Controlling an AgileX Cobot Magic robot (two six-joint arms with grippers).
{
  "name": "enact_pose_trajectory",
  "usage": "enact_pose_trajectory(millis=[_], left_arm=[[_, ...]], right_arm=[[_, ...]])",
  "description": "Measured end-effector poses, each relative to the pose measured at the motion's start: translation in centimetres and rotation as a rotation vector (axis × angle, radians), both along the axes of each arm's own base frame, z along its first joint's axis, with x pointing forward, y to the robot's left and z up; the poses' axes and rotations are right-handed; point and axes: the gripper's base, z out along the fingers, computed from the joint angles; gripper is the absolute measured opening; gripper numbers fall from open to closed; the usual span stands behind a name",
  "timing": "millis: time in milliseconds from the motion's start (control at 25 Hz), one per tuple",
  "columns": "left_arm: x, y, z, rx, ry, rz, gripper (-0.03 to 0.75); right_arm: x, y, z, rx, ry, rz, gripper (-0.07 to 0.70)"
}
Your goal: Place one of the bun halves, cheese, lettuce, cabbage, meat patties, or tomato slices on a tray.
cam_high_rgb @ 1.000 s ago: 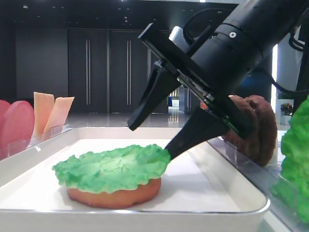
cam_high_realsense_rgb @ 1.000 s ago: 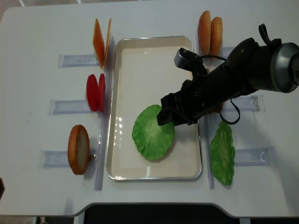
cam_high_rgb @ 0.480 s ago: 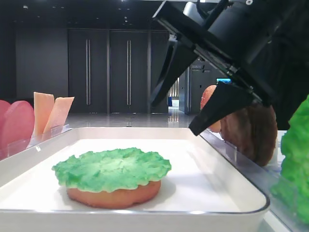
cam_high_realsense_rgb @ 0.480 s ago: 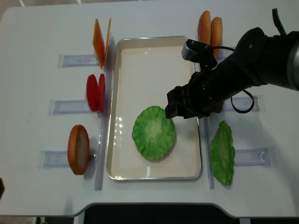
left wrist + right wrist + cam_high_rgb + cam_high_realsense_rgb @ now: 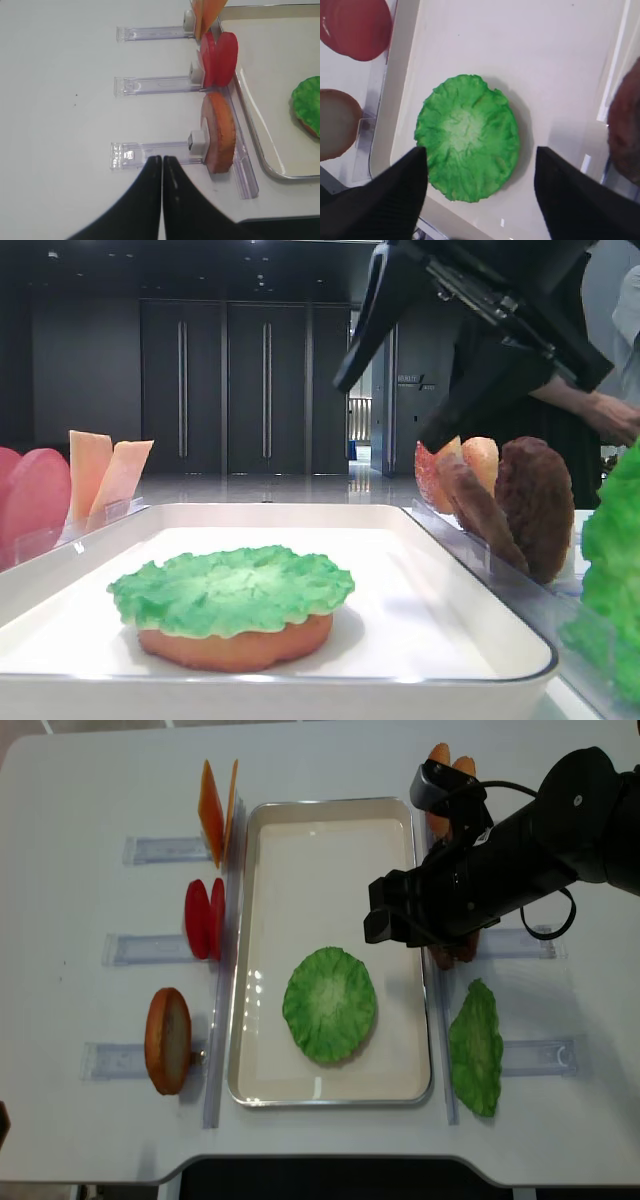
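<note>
A green lettuce [image 5: 329, 1004] leaf lies on a bun half [image 5: 235, 648] in the near half of the white tray [image 5: 330, 830]. My right gripper [image 5: 392, 923] hangs open and empty well above the tray, right of the lettuce. In the right wrist view the lettuce [image 5: 467, 137] shows between the wide-apart fingers of the right gripper [image 5: 480, 152]. My left gripper [image 5: 162, 159] is shut on nothing, high over the table left of a standing bun half [image 5: 220, 132].
Left of the tray stand cheese [image 5: 215, 810], tomato slices [image 5: 205, 918] and a bun half [image 5: 167, 1040] in clear holders. On the right are more bun halves [image 5: 450, 775], meat patties [image 5: 535, 505] and a spare lettuce leaf [image 5: 476, 1048].
My right gripper has lifted off the lettuce and drawn up and back toward the right, jaws wide. The lettuce stays on the bun half. The left gripper's earlier state is not shown.
</note>
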Motion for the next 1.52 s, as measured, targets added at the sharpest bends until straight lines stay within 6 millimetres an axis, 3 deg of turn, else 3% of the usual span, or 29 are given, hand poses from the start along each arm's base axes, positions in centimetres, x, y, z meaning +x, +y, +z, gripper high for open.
enact_pose_trajectory(millis=[280, 680, 960, 1200, 1520], left_arm=[[0.0, 0.0, 0.0, 0.000, 0.000, 0.000, -0.007], [0.0, 0.0, 0.0, 0.000, 0.000, 0.000, -0.007], [0.0, 0.0, 0.0, 0.000, 0.000, 0.000, -0.007], [0.0, 0.0, 0.0, 0.000, 0.000, 0.000, -0.007], [0.0, 0.0, 0.0, 0.000, 0.000, 0.000, -0.007]], right_arm=[[-0.2, -1.4, 1.1, -0.159, 0.004, -0.029, 0.442], [0.4, -3.2, 6.3, -0.368, -0.079, -0.046, 0.442], [0.9, -5.2, 7.6, -0.547, -0.088, -0.074, 0.442], [2.0, -8.5, 7.5, -0.600, -0.057, -0.121, 0.442], [3.1, -15.1, 7.4, -0.664, 0.011, -0.216, 0.440]])
